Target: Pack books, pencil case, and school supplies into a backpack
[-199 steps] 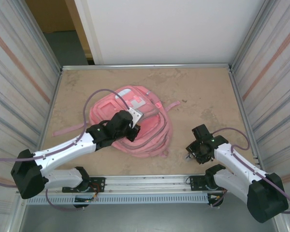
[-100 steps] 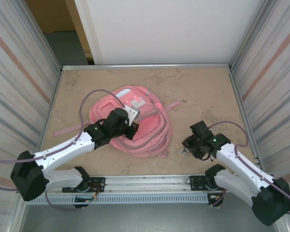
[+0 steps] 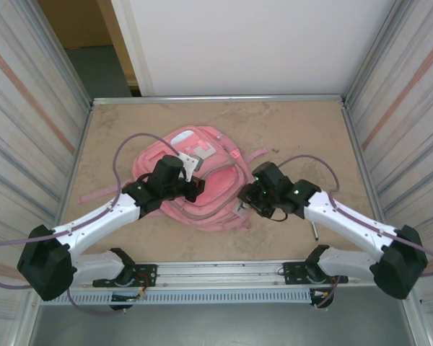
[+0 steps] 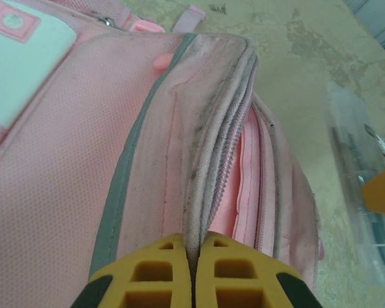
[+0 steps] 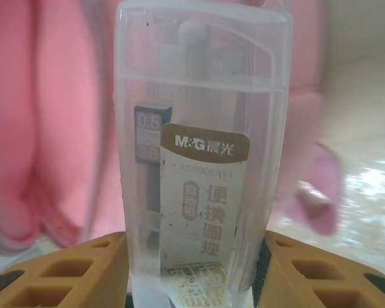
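Pink fabric backpack (image 3: 218,193) is lying in the middle of the beige table (image 3: 303,137). Left gripper (image 4: 194,247) is pinching its zipper edge (image 4: 208,160) with closed jaws. Right gripper (image 5: 192,256) is gripping a clear plastic oblong case (image 5: 202,128) just right of it.

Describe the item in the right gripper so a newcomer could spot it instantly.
Start at the pink backpack mid-table; the right gripper sits at its right edge. It clamps a small clear plastic case with a brown M&G label, see-through unlike the pink fabric beside it.
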